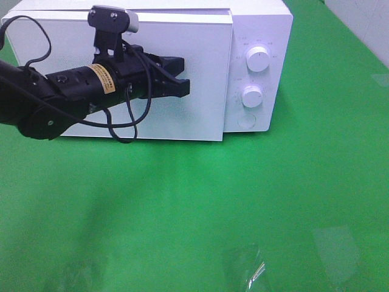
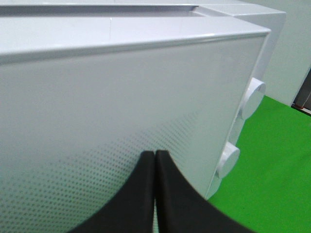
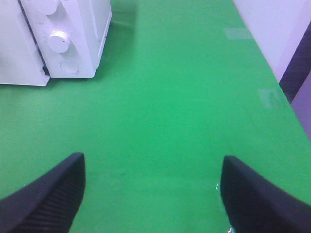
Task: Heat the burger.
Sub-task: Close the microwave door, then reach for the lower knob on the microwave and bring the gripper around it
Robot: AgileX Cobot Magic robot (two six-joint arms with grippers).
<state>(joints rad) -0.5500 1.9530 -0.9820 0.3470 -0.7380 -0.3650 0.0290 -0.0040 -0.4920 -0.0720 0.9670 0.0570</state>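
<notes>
The left gripper is hovering, shut tight, at the microwave door.
Its black fingers are pressing tip to tip in front of the white door's dotted panel, possibly touching it, though the wrist view is too close to tell. The right gripper is hanging with its jaws wide apart over the green table, gripping nothing, well away from the microwave's two knobs. The burger is showing in none of the views.

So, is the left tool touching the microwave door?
Cannot tell. The left wrist view shows the shut left tool close before the microwave door, but its tips hide any gap; the high view only overlaps them.
</notes>
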